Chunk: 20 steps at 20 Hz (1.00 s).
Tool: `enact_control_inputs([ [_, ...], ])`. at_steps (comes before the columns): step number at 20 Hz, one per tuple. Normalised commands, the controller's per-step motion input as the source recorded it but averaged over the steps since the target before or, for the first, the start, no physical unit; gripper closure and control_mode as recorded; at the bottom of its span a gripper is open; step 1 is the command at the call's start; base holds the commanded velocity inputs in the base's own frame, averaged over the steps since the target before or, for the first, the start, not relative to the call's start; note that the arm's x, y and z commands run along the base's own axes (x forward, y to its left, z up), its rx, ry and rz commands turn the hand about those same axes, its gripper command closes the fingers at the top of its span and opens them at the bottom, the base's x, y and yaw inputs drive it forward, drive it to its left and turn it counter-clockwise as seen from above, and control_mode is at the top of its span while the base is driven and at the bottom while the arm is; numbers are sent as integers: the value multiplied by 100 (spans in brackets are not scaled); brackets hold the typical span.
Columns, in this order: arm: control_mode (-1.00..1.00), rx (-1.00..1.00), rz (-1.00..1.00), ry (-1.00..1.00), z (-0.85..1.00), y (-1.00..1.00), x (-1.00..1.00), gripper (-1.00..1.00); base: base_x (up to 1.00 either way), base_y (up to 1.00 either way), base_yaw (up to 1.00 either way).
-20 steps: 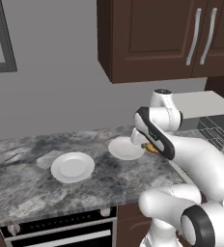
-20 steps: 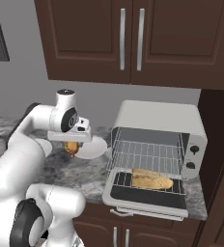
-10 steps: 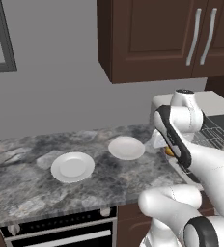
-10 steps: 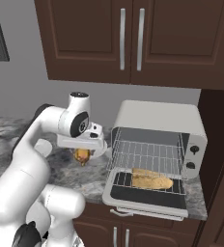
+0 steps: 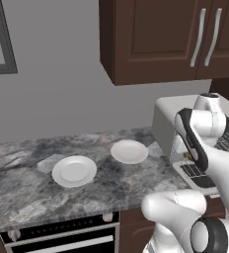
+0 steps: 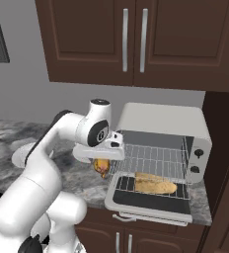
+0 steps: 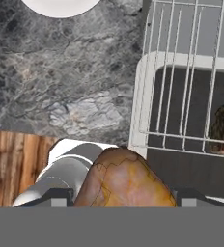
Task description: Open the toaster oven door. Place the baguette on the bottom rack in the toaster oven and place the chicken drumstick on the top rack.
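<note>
**Drumstick held in the air at the oven's open mouth**

The toaster oven (image 6: 161,148) sits on the grey marbled counter (image 5: 47,192), and everything here is placed by it. Its toaster oven door (image 6: 151,200) lies folded down flat in front, dark glass facing up. Inside, the baguette (image 6: 155,183) lies lengthwise on the bottom rack (image 6: 124,184), its end also peeking in at the right of the hand view. Above it the top rack (image 6: 151,159) is pulled forward out of the oven's mouth and carries nothing.

Just off the oven's left front corner, the gripper (image 6: 102,165) points downward with the chicken drumstick (image 6: 102,166) pinched between its fingers, jaws spread fairly wide around the meat. The drumstick hangs clear of the counter, beside the left edge of the top rack and about level with it, not over the wires. In the hand view it bulges glossy and orange-brown (image 7: 126,178) close to the lens.

Further left of the oven two white plates (image 5: 129,151) rest on the counter, both bare.
</note>
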Motion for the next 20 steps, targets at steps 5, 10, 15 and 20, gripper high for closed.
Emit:
enact_control_inputs([
  [5,-100,0,0,6,0,-60,20,100,0,0,0],
  [10,-100,0,0,10,-3,-51,31,100,0,0,0],
  [15,-100,0,0,11,-15,-40,41,100,0,0,0],
  [20,-100,0,0,3,-22,-32,29,100,0,0,0],
])
